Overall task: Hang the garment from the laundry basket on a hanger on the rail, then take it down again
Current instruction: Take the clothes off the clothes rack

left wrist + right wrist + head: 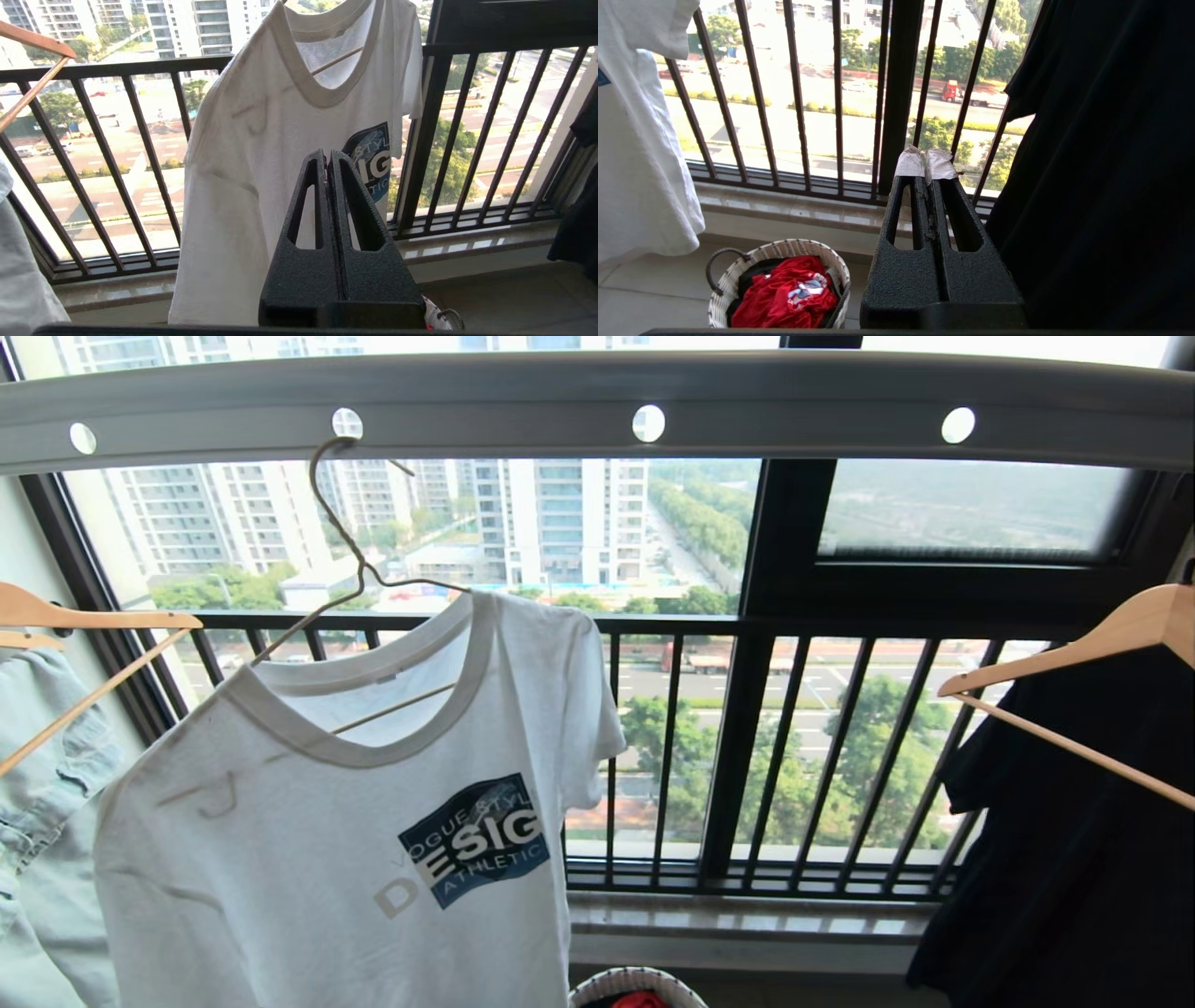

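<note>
The T-shirt (327, 821) hangs on the hanger (350, 537); the left gripper (328, 156), pressed closed and empty, should open wide before lifting the hook clear of the rail (523, 392).

T-shirt (355, 821) hangs on hanger (359, 565), hooked in rail (597, 406) along top of frame. Jacket (42, 775) at left edge, dark garment (1074, 859) at right. Basket (635, 983) at bottom center on floor, w/ clothes in it. Window bars (794, 756) behind all.

Three views windowward (shared garment (373, 821))
</note>
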Motion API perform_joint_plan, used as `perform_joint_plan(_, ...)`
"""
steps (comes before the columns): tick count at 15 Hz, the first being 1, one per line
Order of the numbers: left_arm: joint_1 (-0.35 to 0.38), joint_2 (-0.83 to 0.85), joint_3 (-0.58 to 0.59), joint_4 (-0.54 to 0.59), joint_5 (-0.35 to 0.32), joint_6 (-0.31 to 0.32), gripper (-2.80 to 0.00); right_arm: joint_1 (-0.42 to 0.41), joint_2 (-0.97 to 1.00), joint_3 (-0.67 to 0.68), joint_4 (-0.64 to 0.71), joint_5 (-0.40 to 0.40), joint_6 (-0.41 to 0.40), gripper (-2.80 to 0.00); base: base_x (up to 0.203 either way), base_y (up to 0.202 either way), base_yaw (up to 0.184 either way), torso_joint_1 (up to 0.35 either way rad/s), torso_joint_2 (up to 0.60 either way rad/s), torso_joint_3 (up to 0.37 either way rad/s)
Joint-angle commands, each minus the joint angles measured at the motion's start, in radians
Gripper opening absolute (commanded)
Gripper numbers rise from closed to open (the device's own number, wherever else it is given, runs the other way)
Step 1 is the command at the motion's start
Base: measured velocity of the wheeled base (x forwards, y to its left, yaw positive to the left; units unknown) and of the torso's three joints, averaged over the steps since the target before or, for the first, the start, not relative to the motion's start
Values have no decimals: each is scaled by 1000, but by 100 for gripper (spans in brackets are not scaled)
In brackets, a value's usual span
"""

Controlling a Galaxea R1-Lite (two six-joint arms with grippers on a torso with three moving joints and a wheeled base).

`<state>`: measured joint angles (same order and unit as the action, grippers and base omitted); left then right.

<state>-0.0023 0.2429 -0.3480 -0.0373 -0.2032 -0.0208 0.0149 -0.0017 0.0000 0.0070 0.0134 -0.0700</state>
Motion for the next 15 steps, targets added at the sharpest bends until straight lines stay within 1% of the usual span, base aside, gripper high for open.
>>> perform_joint_plan(1, -1, 283, -173, 7, -89, -3, -280, 0, 2, 0, 0, 0, -1, -280, 0, 0, 0, 0, 0, 0)
perform_joint_plan(3, -1, 475, -317, 11, -161, -5, -280, 0, 2, 0, -1, 0, -1, -280, 0, 0, 0, 0, 0, 0)
perform_joint_plan(4, -3, 563, -393, 13, -184, -6, -280, 0, 2, 0, -1, 0, -1, -280, 0, 0, 0, 0, 0, 0)
perform_joint_plan(6, -17, 748, -570, 43, -210, -6, -280, 0, 2, 0, 1, 0, -1, -280, 0, 0, 0, 0, 0, 0)
perform_joint_plan(8, -47, 889, -763, 158, -228, -6, -280, 0, 2, 0, -1, 0, -1, -280, 0, 0, 0, 0, 0, 0)
perform_joint_plan(10, -82, 998, -904, 280, -257, -5, -280, 0, 2, 0, 0, 0, -1, -280, 0, 0, 0, 0, 0, 0)
perform_joint_plan(12, -101, 1077, -1028, 384, -282, 2, -280, 0, 2, 0, -1, 0, -1, -280, 0, 0, 0, 0, 0, 0)
perform_joint_plan(14, -122, 1126, -1114, 510, -289, 8, -280, 0, 2, 0, 1, 0, -1, -280, 0, 0, 0, 0, 0, 0)
perform_joint_plan(15, -128, 1144, -1135, 541, -289, 31, 0, 0, 2, 0, 0, 0, -1, -280, 0, 0, 0, 0, 0, 0)
